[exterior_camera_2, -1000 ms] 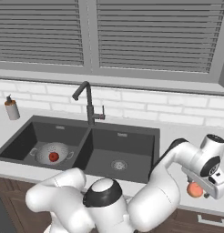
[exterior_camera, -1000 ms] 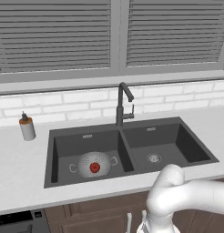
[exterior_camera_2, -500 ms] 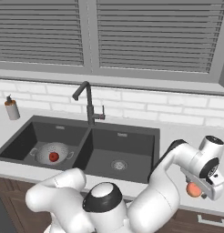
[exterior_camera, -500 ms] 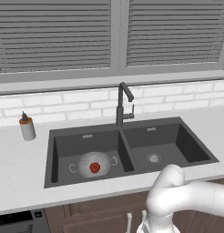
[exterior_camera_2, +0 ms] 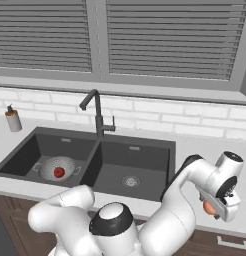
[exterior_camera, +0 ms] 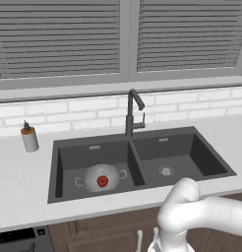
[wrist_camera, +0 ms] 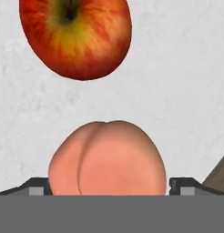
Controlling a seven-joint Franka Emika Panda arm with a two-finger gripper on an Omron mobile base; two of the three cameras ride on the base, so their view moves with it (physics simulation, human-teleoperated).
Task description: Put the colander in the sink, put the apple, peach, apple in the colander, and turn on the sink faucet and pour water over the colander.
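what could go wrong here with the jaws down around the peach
1. The peach sits between wide-open jaws, and it is round; an off-centre close could squeeze it out sideways across the counter.
2. The apple on the counter lies close beyond the peach, so a push forward might knock it rolling.
3. The colander is in the far left basin of the sink and already holds one apple; a long carry risks a drop.

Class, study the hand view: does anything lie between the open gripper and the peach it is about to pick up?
Nothing visible does. In the hand view the peach sits directly between the two dark fingertips of the gripper, whose jaws stand wide on either side. The apple lies beyond the peach on the counter, apart from it.
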